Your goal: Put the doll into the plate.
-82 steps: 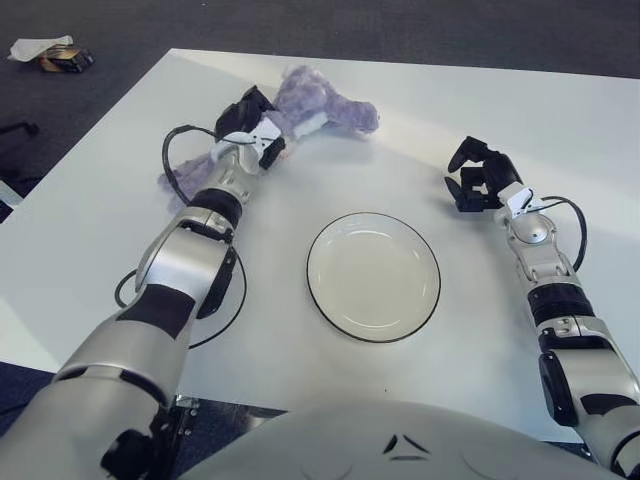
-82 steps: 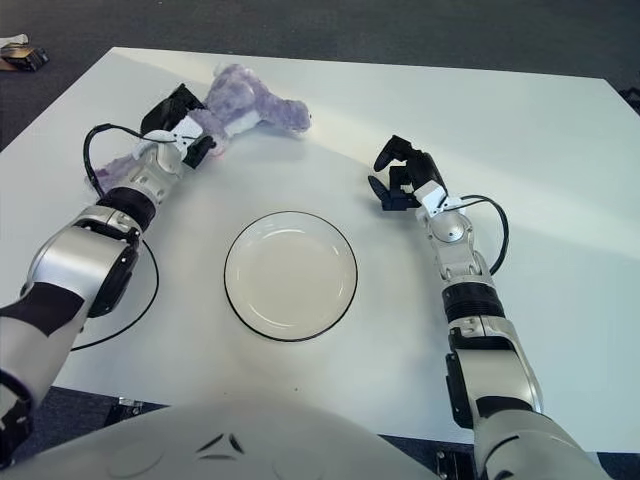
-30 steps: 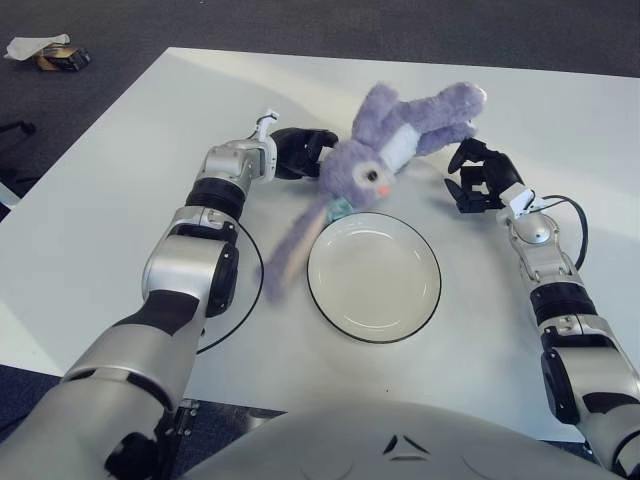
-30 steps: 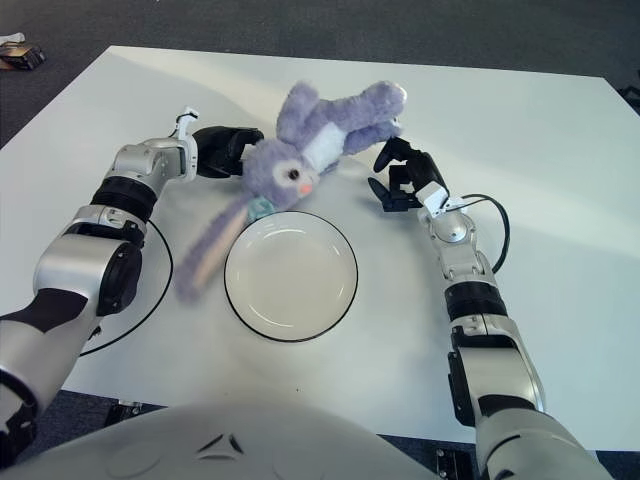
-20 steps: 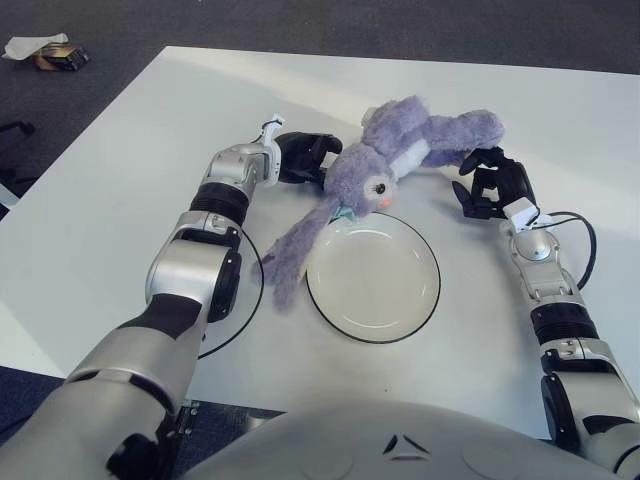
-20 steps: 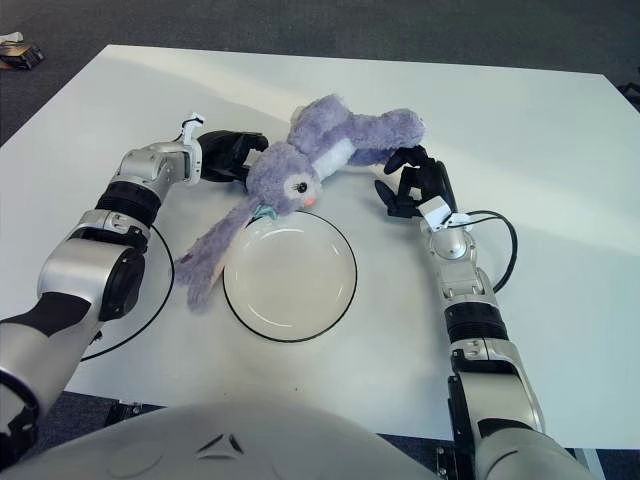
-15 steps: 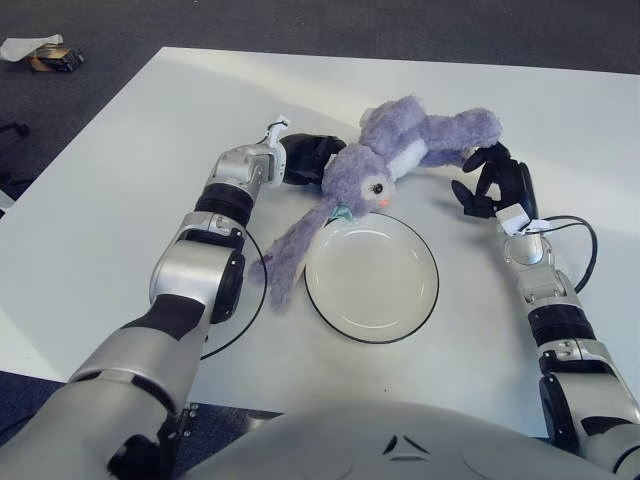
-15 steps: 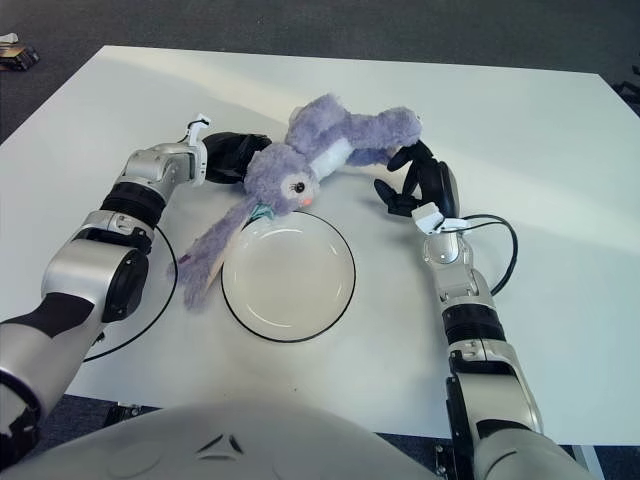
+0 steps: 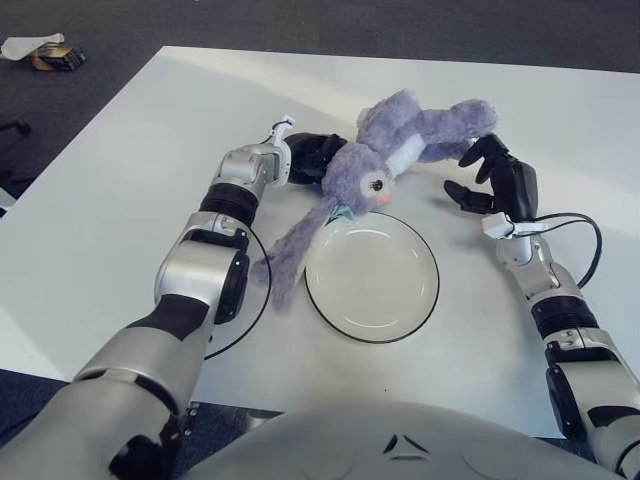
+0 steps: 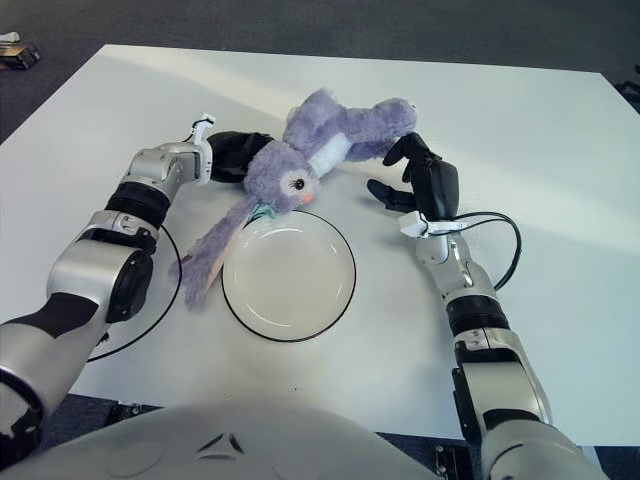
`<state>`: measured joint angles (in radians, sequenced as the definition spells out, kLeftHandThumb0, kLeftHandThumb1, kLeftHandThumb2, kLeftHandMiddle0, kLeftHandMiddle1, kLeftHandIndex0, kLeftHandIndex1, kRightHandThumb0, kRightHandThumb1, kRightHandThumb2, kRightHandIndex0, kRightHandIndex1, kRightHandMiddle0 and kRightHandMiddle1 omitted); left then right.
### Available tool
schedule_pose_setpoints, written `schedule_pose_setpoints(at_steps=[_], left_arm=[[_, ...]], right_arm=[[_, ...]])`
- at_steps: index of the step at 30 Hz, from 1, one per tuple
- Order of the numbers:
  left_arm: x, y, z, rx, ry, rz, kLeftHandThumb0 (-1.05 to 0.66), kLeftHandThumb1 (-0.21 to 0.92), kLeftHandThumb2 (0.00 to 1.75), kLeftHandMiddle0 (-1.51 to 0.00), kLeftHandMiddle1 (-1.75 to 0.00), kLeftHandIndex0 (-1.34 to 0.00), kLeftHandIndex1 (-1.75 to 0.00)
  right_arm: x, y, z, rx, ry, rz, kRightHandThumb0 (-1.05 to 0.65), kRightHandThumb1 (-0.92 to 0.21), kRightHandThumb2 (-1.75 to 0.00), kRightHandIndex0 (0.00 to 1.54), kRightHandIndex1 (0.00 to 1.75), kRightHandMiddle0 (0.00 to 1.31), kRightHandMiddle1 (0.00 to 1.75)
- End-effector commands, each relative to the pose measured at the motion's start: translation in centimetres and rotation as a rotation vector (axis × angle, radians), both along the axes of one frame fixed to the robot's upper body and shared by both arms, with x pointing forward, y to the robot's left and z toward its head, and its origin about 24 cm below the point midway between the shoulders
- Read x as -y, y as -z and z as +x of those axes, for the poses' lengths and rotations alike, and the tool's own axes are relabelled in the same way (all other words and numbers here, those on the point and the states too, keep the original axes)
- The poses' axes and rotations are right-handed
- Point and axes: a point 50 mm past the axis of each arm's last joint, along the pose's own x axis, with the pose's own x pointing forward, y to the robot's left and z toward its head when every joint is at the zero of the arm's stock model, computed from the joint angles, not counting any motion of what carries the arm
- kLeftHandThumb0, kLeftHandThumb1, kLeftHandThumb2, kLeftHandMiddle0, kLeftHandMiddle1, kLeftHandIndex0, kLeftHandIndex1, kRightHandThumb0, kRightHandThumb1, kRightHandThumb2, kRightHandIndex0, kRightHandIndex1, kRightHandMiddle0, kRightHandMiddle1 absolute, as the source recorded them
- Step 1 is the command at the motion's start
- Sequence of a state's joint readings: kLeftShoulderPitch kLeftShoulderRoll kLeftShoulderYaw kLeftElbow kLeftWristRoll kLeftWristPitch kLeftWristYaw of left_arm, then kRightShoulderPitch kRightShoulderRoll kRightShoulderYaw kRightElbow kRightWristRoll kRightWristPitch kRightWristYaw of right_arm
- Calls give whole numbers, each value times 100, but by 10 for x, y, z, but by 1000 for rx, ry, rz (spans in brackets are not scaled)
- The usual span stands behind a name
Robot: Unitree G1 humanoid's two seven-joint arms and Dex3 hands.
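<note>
Left eye view, nearest: the plate (image 9: 371,278) lies on the white table (image 9: 100,200), a little in from its near edge and about midway between its left and right edges; nothing is in it.
Black cable: a loop (image 9: 240,300) lies on the table just left of the plate, under the left forearm.
Doll's ear: one long purple ear (image 9: 296,243) hangs down and left, its tip near the plate's left rim, outside it.
Doll: the purple plush rabbit (image 9: 385,155) is off the table, head lowest and just above the plate's far rim, body stretched up and right toward the table's far edge.
Left hand: the left hand (image 9: 312,158) is behind the doll's head on its left side, dark fingers closed into the plush and carrying it.
Right hand: the right hand (image 10: 420,180) shows just right of the doll's feet, fingers partly curled and gripping nothing; whether a fingertip touches the plush I cannot tell.
Done: the doll is grasped and brought to the plate's far rim.
Left: by my reading, it must come nearer over the plate's middle, go down, and be let go; the ear may end up draped over the rim.
</note>
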<state>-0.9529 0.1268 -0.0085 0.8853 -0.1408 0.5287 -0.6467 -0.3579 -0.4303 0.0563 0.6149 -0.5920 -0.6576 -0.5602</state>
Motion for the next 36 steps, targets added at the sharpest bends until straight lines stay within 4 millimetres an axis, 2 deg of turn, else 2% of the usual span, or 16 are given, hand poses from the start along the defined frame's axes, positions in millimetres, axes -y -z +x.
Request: schedule_pose_setpoints(at_steps=[1, 9, 13, 15, 17, 18, 19, 23, 28, 34, 36], left_arm=[[0, 3, -1, -11, -13, -1, -46, 37, 125, -127, -175, -57, -175], [-1, 2, -1, 50, -24, 42, -46, 35, 127, -126, -175, -58, -175], [-1, -3, 1, 335, -78, 266, -46, 36, 126, -126, -175, -58, -175], [2, -15, 0, 522, -127, 377, -46, 36, 125, -125, -175, -57, -175], [6, -28, -5, 811, -200, 495, -46, 37, 125, -123, -175, -57, -175], [7, -30, -7, 877, -214, 513, -46, 38, 124, -122, -175, -56, -175], [8, -30, -9, 913, -222, 521, -46, 38, 123, -121, -175, -56, -175], [-10, -25, -8, 1063, -296, 576, -45, 41, 120, -116, -175, -54, -175], [-15, -31, -11, 1264, -356, 623, -43, 48, 111, -107, -175, -49, -175], [-19, -54, -14, 1508, -459, 697, -41, 58, 99, -95, -175, -42, -175], [-19, -59, -15, 1573, -488, 727, -40, 65, 89, -87, -175, -37, -175]], right_arm=[[2, 2, -1, 13, 1, -42, -6, -50, -103, 58, 154, 35, 175], [2, 4, -2, 33, -2, -86, -1, -53, -94, 57, 138, 37, 175], [2, 5, -2, 41, -6, -100, -1, -54, -92, 57, 136, 37, 175], [2, 6, -1, 42, -7, -106, -1, -54, -92, 58, 136, 37, 175], [3, 7, -1, 42, -7, -113, -1, -54, -92, 59, 135, 36, 175], [3, 7, -1, 43, -8, -115, -1, -54, -92, 59, 136, 36, 175], [3, 7, -1, 43, -8, -116, -1, -54, -92, 59, 136, 35, 175], [4, 9, 0, 19, -10, -121, -1, -54, -93, 59, 137, 35, 175], [4, 11, 1, -3, -6, -120, -1, -54, -93, 57, 138, 36, 175], [5, 12, 2, -30, 4, -123, -1, -54, -93, 57, 139, 36, 175], [6, 12, 3, -37, 7, -123, -1, -54, -94, 57, 140, 35, 175]])
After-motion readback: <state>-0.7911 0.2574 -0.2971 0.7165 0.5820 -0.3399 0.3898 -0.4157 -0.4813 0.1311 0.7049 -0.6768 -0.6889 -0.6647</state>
